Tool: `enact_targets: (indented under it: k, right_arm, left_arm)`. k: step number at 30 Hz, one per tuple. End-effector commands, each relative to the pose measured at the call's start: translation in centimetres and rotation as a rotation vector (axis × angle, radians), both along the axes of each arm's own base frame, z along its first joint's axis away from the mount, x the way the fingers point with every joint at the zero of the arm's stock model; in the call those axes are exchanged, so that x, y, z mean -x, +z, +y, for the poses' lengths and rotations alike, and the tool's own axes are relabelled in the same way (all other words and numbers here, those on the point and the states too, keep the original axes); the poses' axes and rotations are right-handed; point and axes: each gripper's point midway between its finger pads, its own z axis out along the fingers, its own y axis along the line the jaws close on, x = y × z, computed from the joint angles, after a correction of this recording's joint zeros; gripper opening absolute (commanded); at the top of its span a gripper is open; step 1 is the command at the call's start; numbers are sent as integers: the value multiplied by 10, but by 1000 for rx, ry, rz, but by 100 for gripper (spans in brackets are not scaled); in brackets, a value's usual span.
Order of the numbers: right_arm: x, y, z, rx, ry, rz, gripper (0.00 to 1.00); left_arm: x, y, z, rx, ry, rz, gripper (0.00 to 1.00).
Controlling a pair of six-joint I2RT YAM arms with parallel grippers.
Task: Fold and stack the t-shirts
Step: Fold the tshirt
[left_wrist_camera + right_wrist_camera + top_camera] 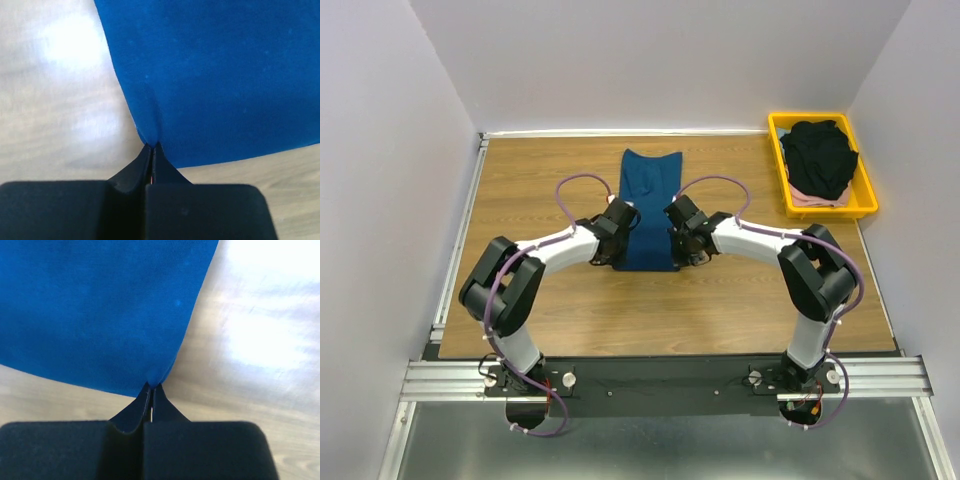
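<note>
The blue shirt (650,205) was soft, light cloth, so it looked sure to sag and drape wherever it wasn't held. It would slide easily on the smooth table (520,200), and a thin pinch at an edge was enough to lift it. The best hold seemed to be the two near corners, one per side, so the lower end could come up level and fold over toward the far end.

That's just where the hands were. The left gripper (152,146) was clamped tight on the shirt's left edge right by the near corner, with the cloth puckered into its tips. The right gripper (151,386) was pinched shut on the matching spot of the right edge, with no gap showing between its fingers either.

The shirt lay in the middle of the overhead view as a long narrow strip, running from the grippers up toward the back wall. It was plain deep blue and flat, with only a slight crease near its upper end. No print showed on the face turned up. Both wrist views gave an even weave and clean edges.

Well apart, in the upper right of the overhead view, a black shirt (820,155) sat bunched in the yellow tray (865,205). A pink shirt (807,198) peeked out beneath it at the tray's near end. Both, by the look of it, were yet to be folded.
</note>
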Motion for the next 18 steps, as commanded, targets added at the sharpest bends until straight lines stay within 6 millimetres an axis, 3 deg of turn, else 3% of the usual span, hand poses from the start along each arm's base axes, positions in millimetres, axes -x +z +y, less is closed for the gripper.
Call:
enact_targets:
  k: [1,4,7,11,12,13,14,16,17,18]
  right_arm:
    - [70,-7,-28,123,108,206,1]
    - [114,-2,-35,107,156,315,1]
    - [165,15,-42,69,205,418,1]
    - [203,48,-53,42,245,501,1]
    - [208,66,-52,13,274,517,1]
    - [205,77,-50,13,279,502,1]
    - [191,84,-57,69,269,444,1]
    - [173,98,-71,183,269,425,1]
    - [145,117,-70,196,245,339,1]
    - [132,125,-70,202,261,315,1]
  left_arm:
    - [67,-12,28,-82,-45,172,0]
    - [97,-3,22,-55,-79,207,0]
    - [156,16,14,11,-156,289,0]
    - [195,47,12,102,-151,336,0]
    - [197,54,11,130,-150,335,0]
    - [199,61,10,149,-151,334,0]
    - [192,78,2,185,-177,301,0]
    - [173,92,-1,188,-168,259,0]
    - [154,103,-7,182,-163,217,0]
    - [141,108,-7,168,-175,183,0]
